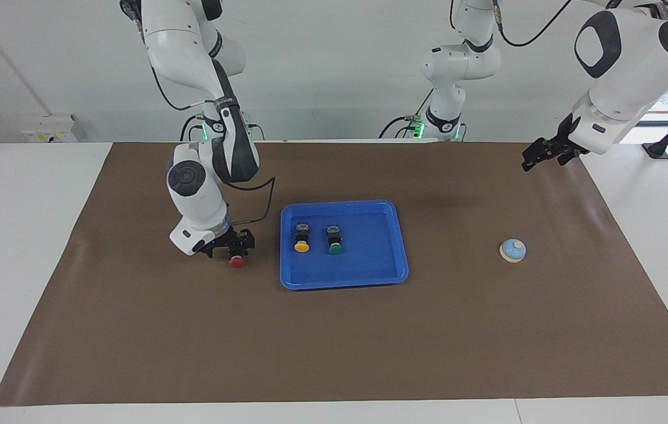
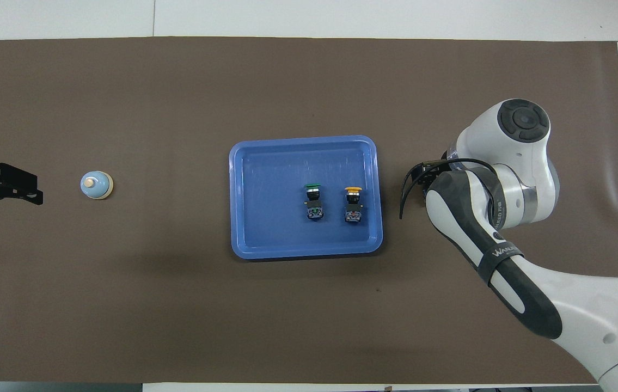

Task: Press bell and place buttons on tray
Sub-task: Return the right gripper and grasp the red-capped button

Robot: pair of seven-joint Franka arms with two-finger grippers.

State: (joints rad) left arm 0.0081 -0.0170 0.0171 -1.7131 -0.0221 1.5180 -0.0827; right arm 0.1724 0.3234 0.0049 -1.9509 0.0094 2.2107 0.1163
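Observation:
The blue tray [image 1: 369, 259] lies mid-table, also in the overhead view [image 2: 270, 201]. In it lie the yellow button [image 1: 302, 238] [image 2: 353, 204] and the green button [image 1: 335, 240] [image 2: 314, 202], side by side. My right gripper [image 1: 236, 250] is low over the mat beside the tray, toward the right arm's end, open at the red button [image 1: 236, 262]. The arm hides that button from overhead. The bell [image 1: 512, 250] [image 2: 96, 185] stands on the mat toward the left arm's end. My left gripper [image 1: 531, 160] [image 2: 36, 195] waits raised over the mat, apart from the bell.
A brown mat [image 1: 334, 341] covers most of the white table [image 1: 27, 235]. A black cable [image 1: 263, 206] loops from the right wrist toward the tray. Open mat lies between the tray and the bell.

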